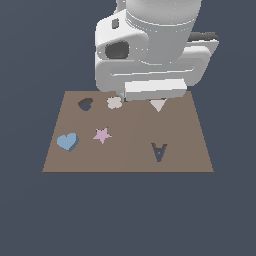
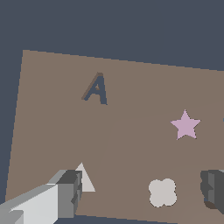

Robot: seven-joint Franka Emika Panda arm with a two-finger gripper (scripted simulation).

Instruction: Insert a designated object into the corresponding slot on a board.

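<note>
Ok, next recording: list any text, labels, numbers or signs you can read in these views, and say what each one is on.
"A": a dark letter-A cutout in the brown board, seen in both views.
No other words, numbers, brand marks or labels appear, neither on the arm nor on the fingers.
The remaining shapes on the board (heart, star, flower, triangle) are figures, not writing.

Exterior view: heart block [image 1: 67,141] lower-left on board [image 1: 125,160], star [image 1: 102,135] beside it; heart slot [image 1: 85,104] upper-left; A cutout [image 1: 159,151] lower-right.
</note>
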